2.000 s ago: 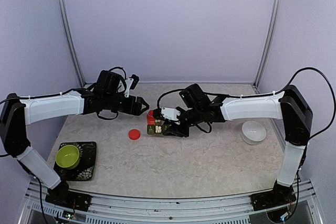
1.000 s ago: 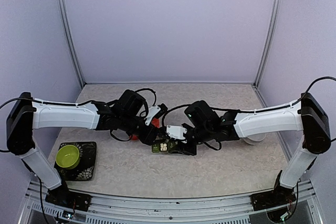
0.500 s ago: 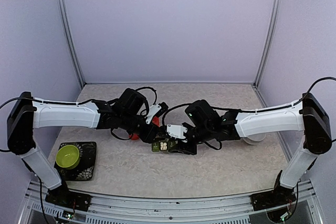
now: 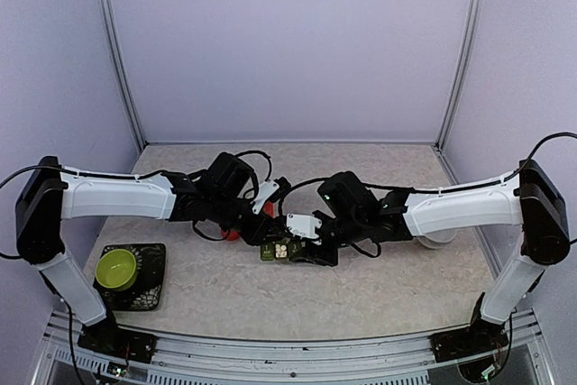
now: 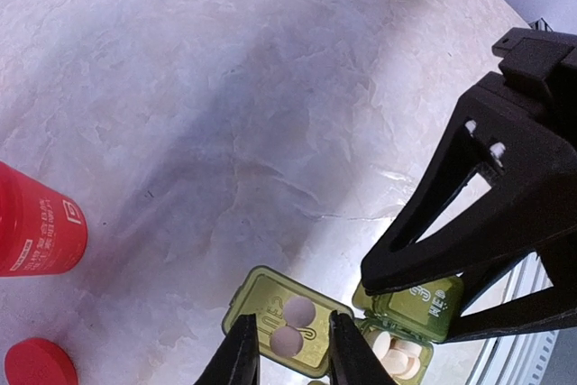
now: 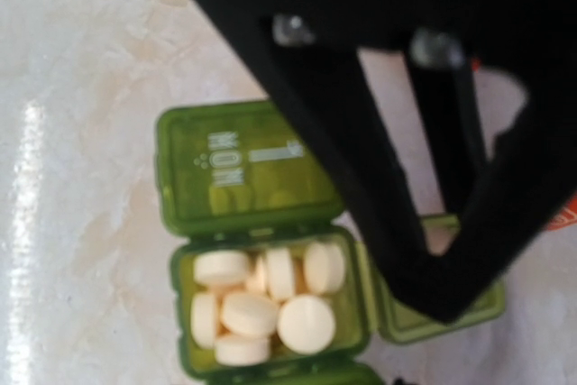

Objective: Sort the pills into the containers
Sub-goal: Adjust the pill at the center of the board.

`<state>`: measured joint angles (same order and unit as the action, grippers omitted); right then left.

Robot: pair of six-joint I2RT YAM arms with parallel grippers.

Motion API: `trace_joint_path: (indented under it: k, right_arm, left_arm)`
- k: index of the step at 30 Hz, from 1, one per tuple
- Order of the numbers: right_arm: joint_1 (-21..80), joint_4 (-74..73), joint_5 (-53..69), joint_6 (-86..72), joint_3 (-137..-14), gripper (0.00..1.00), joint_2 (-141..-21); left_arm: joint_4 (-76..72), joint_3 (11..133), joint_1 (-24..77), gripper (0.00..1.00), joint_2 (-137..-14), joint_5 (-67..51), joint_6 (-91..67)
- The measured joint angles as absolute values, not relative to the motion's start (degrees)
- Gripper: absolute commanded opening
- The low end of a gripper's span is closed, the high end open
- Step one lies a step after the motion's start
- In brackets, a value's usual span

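Note:
The containers (image 4: 279,250), a green pill box, lie at the table's middle with only the middle lid open. My right gripper (image 4: 311,245) is shut on the box's right end, its black fingers (image 5: 424,232) on either side of the "WED" lid. One cell (image 6: 180,313) is heaped with several whitish pills (image 6: 306,322), and the "MON" lid (image 6: 239,169) beside it is shut. Two more pills (image 5: 297,313) rest on the heaped cell's open lid (image 5: 248,299). My left gripper (image 5: 290,353) straddles those two pills, narrowly open, with small gaps on both sides.
A red bottle (image 4: 268,209) and its red cap (image 4: 232,234) sit just behind my left gripper. A white bowl (image 4: 439,239) is half hidden behind the right arm. A lime-green bowl (image 4: 115,268) stands on a black tray (image 4: 153,286) at front left.
Two seconds ago both arms and the box were farther back; they have come forward together. Over the last second my left fingers have narrowed around the two pills. The right gripper's opening is unchanged.

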<state>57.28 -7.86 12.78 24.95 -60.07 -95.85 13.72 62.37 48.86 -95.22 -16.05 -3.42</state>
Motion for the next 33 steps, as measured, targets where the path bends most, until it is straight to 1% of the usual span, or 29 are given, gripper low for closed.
trace_joint_path:
  k: [5, 9, 11, 14, 20, 31, 32, 33]
  right_arm:
    - [57.3, -7.9, 12.7, 24.9, -60.1, 0.14, -95.9]
    - [57.3, -7.9, 12.6, 24.9, -60.1, 0.14, -95.9]
    - [57.3, -7.9, 12.6, 24.9, -60.1, 0.14, -95.9]
    - [57.3, -7.9, 12.4, 24.9, -60.1, 0.14, -95.9]
    - [57.3, -7.9, 12.3, 24.9, -60.1, 0.14, -95.8]
    - [57.4, -7.9, 11.8, 24.9, -60.1, 0.14, -95.6]
    - [57.5, -7.9, 11.7, 24.9, -60.1, 0.14, -95.5]
    - [57.7, -8.0, 11.7, 24.9, -60.1, 0.14, -95.5]
  left_arm:
    - [13.9, 62.4, 48.9, 0.25, -96.0, -16.1, -3.4]
    - [13.9, 62.4, 48.9, 0.16, -96.1, -16.1, -3.3]
    - [14.0, 62.4, 48.9, 0.10, -96.1, -16.1, -3.3]
    - [14.1, 62.4, 48.9, 0.08, -96.1, -16.0, -3.3]
    - [14.3, 62.4, 48.9, 0.07, -96.1, -15.6, -3.3]
    - [13.6, 62.3, 48.0, 0.09, -94.1, -9.3, -6.0]
    - [13.2, 62.3, 47.8, 0.10, -93.5, -8.8, -6.2]
    - [12.8, 62.3, 47.6, 0.15, -92.9, -8.5, -6.3]
